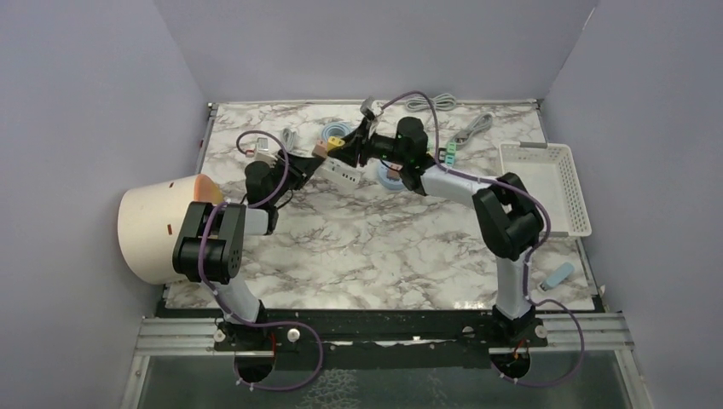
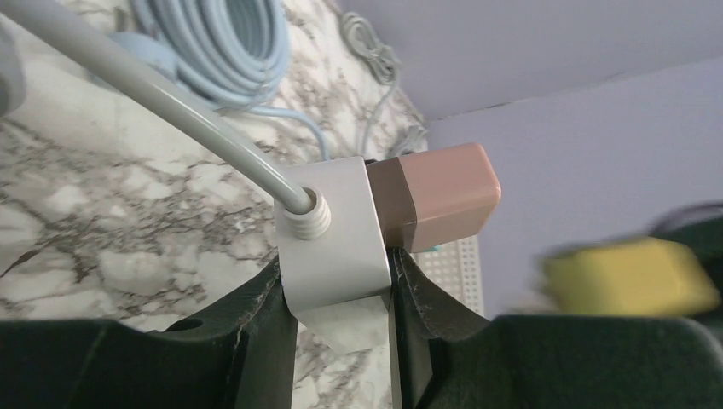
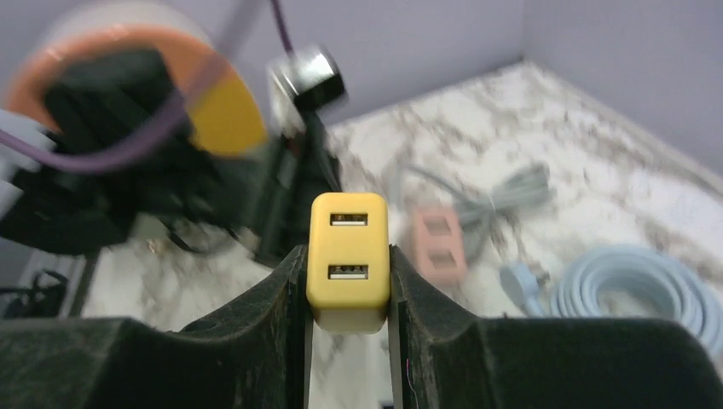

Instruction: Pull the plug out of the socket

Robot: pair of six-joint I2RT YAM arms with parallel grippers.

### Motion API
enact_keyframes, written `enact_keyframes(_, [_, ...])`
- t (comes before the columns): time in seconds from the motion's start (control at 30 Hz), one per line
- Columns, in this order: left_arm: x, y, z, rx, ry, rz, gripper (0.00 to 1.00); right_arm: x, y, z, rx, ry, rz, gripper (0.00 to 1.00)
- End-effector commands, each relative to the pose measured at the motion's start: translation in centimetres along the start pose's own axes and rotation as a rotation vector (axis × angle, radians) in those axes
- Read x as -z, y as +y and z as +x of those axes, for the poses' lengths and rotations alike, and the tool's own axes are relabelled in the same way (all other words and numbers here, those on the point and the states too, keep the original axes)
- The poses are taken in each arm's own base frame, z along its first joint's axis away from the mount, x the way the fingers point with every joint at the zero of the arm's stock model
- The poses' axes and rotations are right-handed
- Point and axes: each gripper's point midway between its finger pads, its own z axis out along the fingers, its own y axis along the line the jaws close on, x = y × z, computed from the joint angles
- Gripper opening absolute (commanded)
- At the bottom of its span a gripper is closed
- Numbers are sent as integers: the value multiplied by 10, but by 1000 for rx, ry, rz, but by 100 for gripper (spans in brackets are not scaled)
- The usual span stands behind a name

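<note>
A cream tub [image 1: 153, 226] lies on its side at the far left edge of the marble tabletop [image 1: 384, 247], its orange inside facing right. Just right of it the left arm reaches toward the back of the tabletop. The left pincer [image 2: 337, 266] is clamped on the white socket [image 2: 341, 213], one finger pressed to each side of the block. A grey cord [image 2: 170, 98] runs out of the socket's end through a ribbed collar. A pink plug [image 2: 443, 196] with a brown base sits pushed into the socket's face, sticking out to the right.

Further right, the yellow plug [image 3: 348, 256] is clear of the socket, with open space between them in the left wrist view. The right pincer [image 3: 348, 252] is closed tight on the yellow plug, a finger on each flank, and the plug's two slots face the wrist camera. In the top view this plug hangs just beside the pink one, above the socket.

Behind them a coil of pale blue cable [image 2: 256, 51] lies on the tabletop. A white basket [image 1: 546, 187] stands at the right edge, right beside the right arm.
</note>
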Motion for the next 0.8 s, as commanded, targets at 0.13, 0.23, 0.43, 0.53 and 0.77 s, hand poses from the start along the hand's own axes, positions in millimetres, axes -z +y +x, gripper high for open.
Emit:
enact_keyframes(0.13, [0,20,-15,-151,-151,-172,0,64,94,-191,30,-529,-27,1])
enact_keyframes(0.23, [-3,8,-27,-202,-183,-150,0,54,88,-104,-187,-91,-10,1])
enact_keyframes(0.43, [-19,-22,-51,-305,-208,-86,0,105,136,54,-522,399,-101,1])
enact_keyframes(0.53, [-26,-29,-52,-311,-188,-57,0,127,149,95,-639,511,-70,1])
enact_keyframes(0.77, [-25,-38,-50,-379,-171,-27,0,142,149,150,-827,648,22,1])
